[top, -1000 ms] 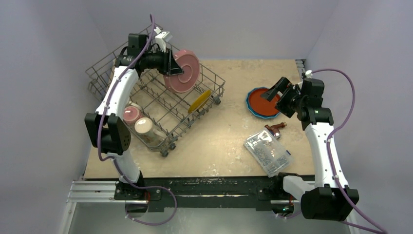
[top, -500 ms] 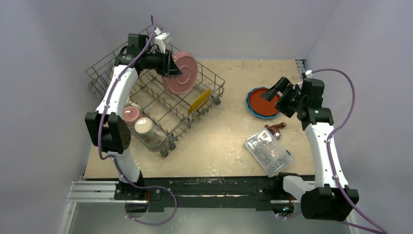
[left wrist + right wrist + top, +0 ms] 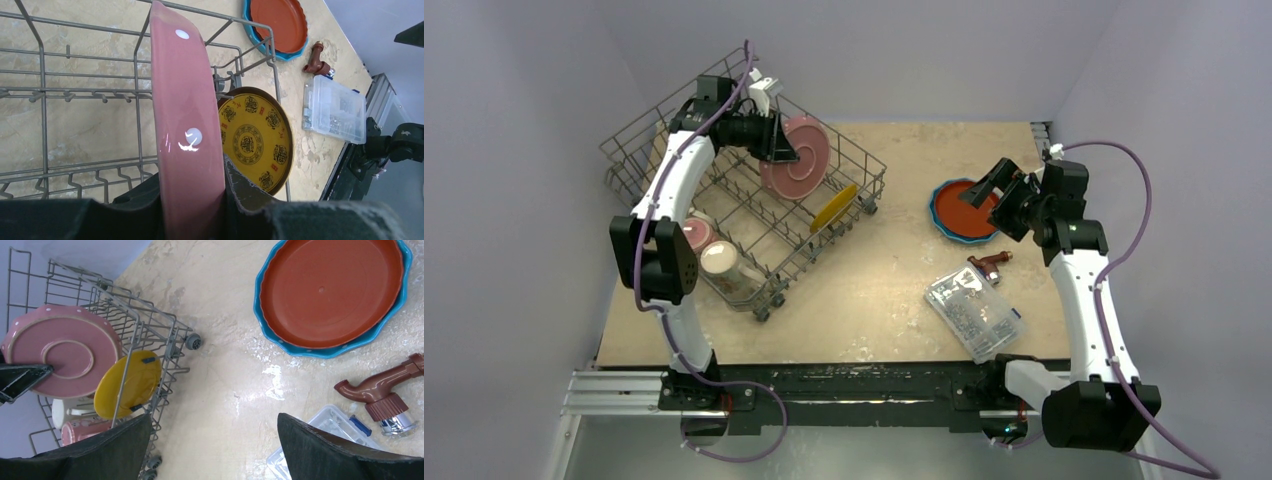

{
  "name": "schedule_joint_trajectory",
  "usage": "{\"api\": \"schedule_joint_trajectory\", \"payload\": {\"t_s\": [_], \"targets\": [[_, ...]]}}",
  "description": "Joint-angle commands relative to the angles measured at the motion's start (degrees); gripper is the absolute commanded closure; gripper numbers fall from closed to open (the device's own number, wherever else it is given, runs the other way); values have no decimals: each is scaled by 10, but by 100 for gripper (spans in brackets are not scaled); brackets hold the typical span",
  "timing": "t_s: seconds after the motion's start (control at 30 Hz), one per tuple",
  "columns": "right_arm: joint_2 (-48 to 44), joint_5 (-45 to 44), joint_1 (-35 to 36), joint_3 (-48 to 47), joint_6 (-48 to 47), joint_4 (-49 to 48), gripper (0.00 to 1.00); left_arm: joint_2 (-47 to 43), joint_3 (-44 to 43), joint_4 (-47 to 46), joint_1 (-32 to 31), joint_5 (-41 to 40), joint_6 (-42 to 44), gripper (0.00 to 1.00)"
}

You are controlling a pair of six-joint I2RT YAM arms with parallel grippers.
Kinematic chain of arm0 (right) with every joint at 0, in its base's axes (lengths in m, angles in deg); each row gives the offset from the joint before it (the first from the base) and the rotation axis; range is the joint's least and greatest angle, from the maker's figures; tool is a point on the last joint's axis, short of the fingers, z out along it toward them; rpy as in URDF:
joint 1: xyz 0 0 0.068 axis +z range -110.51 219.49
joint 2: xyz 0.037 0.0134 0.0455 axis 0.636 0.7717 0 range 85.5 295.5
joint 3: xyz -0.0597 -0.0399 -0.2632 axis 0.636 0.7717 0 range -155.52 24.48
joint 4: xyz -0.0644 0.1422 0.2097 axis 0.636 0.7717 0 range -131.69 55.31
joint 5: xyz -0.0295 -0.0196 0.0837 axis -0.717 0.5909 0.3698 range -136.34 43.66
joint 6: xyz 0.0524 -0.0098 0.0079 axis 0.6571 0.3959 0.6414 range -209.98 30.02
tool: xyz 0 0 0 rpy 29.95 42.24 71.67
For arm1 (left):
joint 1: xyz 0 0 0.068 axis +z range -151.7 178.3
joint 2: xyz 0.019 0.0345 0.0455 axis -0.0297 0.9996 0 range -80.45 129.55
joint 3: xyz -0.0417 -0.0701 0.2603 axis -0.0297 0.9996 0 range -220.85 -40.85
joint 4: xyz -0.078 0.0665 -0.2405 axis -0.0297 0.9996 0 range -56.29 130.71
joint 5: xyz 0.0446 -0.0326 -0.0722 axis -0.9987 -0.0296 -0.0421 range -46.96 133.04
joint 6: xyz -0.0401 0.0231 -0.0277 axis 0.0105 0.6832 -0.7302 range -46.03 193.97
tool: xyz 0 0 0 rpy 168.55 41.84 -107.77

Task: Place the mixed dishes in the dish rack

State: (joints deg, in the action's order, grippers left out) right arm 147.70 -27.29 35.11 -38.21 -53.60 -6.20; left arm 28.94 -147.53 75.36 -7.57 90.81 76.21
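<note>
Top external: the left gripper [image 3: 780, 152] holds the pink dotted plate [image 3: 804, 158] upright over the dish rack [image 3: 865, 171]. Judging by this, the next move is to lower it squarely between tines.

Left wrist: its fingers [image 3: 246, 194] are clamped on the plate's rim, beside the racked yellow plate [image 3: 255, 137], whose dark motifs are clearly visible.

Right wrist: the right gripper [image 3: 212, 445] has its fingers apart and empty, near the red-orange plate [image 3: 330, 290].

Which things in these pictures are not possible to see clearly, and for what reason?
- Lower rim of the pink plate: in the left wrist view the left fingers cover it, so it is unclear whether it sits between the tines of the dish rack.
- Pink mug: in the top view it is partly behind the left arm.
- Parts in the clear box: too small in the top view.
</note>
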Motion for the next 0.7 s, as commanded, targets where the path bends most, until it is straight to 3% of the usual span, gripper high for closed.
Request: {"api": "schedule_joint_trajectory", "payload": {"t_s": [0.0, 0.4, 0.67], "targets": [[0, 6, 3, -13, -5, -17, 1, -6, -50, -33, 4, 36, 18, 100], [1, 9, 4, -4, -7, -24, 1, 19, -11, -68, -16, 23, 39, 100], [-3, 10, 4, 4, -12, -26, 1, 23, 7, -64, -41, -61, 74, 100]]}}
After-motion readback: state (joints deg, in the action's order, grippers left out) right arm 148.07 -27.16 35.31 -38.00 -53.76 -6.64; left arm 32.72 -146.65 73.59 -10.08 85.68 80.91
